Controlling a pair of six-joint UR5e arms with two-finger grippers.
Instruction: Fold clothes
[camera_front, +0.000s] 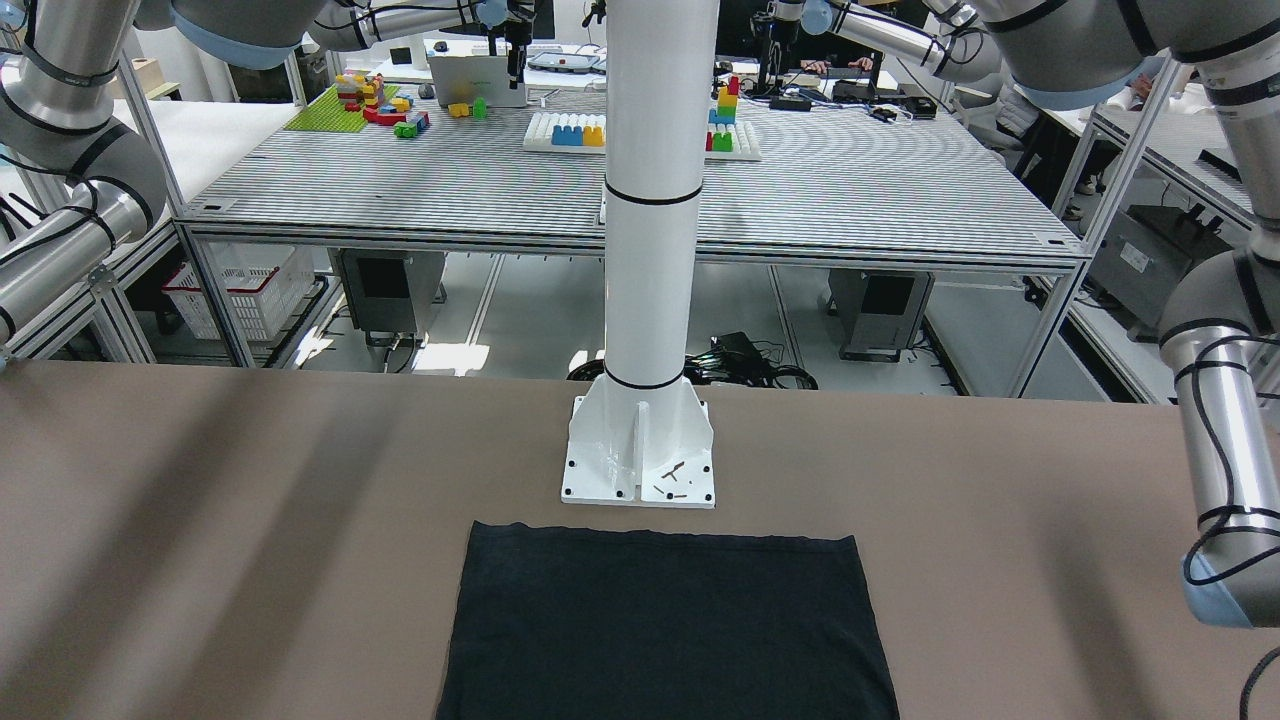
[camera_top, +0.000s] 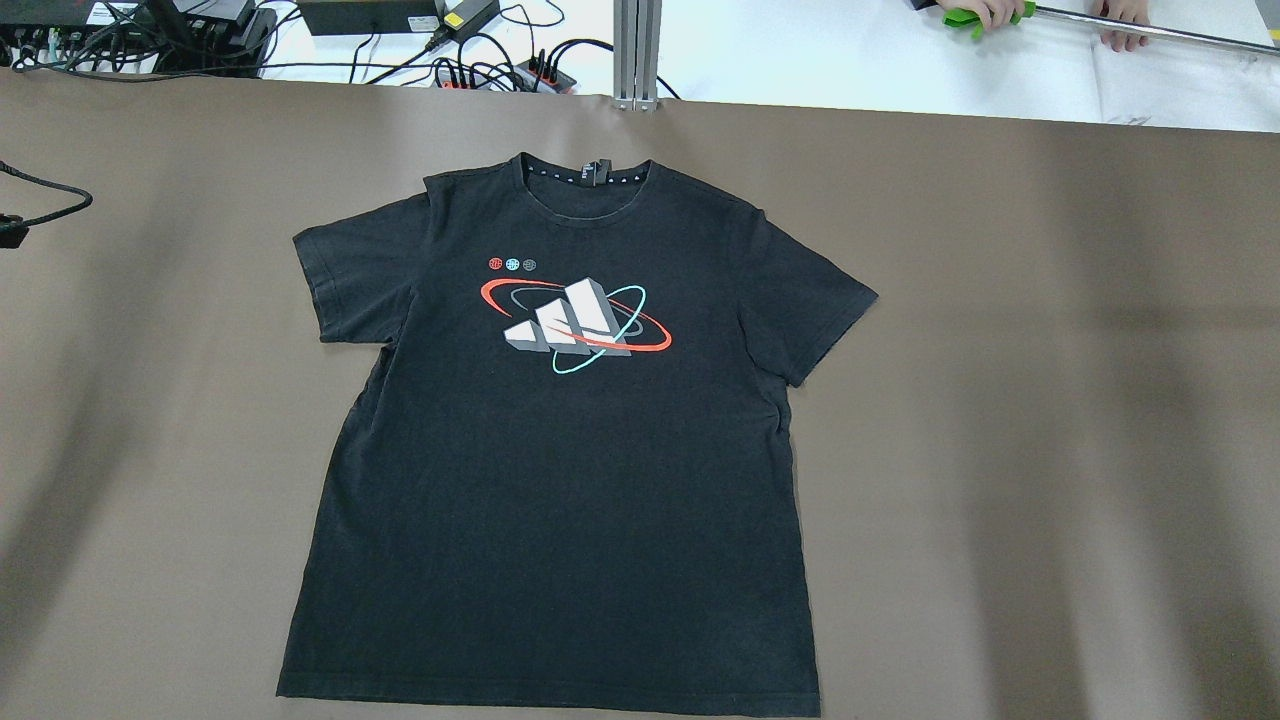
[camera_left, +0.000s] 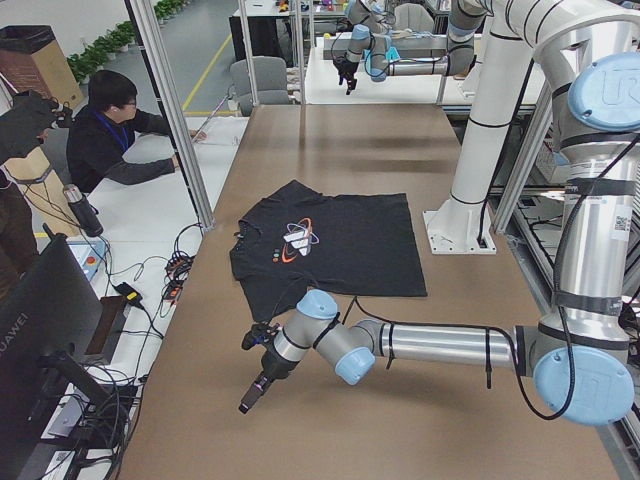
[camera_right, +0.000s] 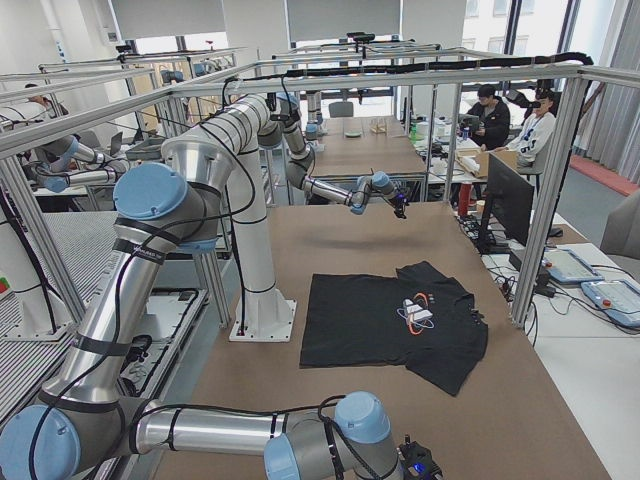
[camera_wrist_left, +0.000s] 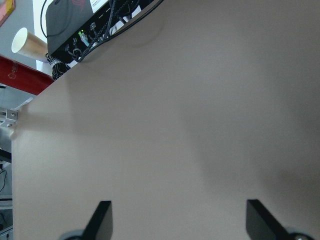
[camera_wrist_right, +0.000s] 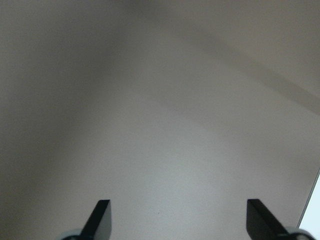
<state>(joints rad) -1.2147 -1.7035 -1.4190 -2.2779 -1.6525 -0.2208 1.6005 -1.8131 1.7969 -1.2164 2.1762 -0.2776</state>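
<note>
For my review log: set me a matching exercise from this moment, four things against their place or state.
Things:
1. T-shirt
2. left claw
3. white pillar
4. paper cup

Places or states:
A. upright, its base by the T-shirt's hem
B. open over bare table
C. beyond the table's edge, near cables
D. spread flat, print up

Pairs: 1-D, 2-B, 3-A, 4-C
</note>
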